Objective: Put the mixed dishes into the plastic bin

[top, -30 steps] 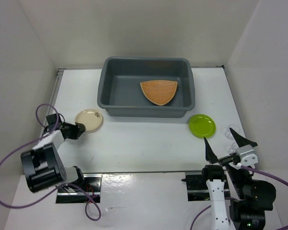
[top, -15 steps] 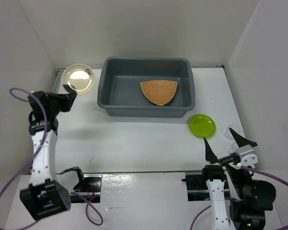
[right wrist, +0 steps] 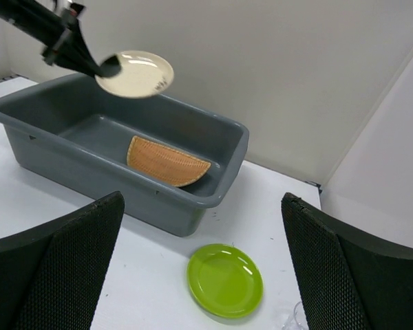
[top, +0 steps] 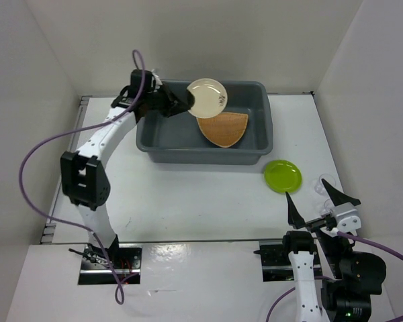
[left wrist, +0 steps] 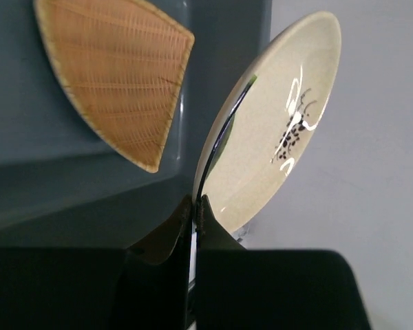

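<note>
Left claw (top: 181,104) pinches the cream plate (top: 207,96) by its rim, face up, over the bin (top: 148,144).
Woven tray (top: 223,127) lies flat in the bin, long side along it, tip toward the near wall. Green plate (top: 282,176) sits outside, by the bin's near right corner. Right claw (top: 305,188) is spread wide, far from the bin.

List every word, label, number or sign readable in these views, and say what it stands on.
None can be read.
The cream plate carries a dark brushed mark, but it forms no legible letters.
The bin, woven tray and green plate show no lettering.
</note>
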You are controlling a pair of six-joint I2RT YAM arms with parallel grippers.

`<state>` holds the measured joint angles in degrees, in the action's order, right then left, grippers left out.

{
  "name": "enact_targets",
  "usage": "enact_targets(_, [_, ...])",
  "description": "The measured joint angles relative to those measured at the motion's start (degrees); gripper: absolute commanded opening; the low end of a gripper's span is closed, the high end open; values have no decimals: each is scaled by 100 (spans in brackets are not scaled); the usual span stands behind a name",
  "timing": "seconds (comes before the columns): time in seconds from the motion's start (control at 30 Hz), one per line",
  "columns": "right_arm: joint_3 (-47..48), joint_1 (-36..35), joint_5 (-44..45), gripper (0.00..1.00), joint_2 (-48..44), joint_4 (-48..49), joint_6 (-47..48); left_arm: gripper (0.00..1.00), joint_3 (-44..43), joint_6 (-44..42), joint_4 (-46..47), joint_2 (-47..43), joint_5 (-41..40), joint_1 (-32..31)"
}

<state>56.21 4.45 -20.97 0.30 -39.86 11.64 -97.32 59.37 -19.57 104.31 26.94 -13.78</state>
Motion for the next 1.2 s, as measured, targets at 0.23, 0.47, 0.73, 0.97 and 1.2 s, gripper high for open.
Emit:
enact_targets(0.23, [0, 0, 37, 99, 0, 0, -17, 0, -2006, -575, -955, 1860, -15, -509])
enact_targets(0.47, [0, 0, 55, 99, 0, 0, -20, 0, -3091, -715, -1528, 3390, -72, -667])
enact_targets(0.73, [0, 0, 59, 99, 0, 0, -20, 8, -6321, -907, -3058, 5396, -173, -833])
enact_targets(0.97, [0, 0, 61, 99, 0, 0, -20, 21, -7816, -968, -3703, 6022, 9, -855])
enact_targets(1.2, [0, 0, 61, 99, 0, -2, -20, 52, -7971, -999, -4120, 6033, -20, -787])
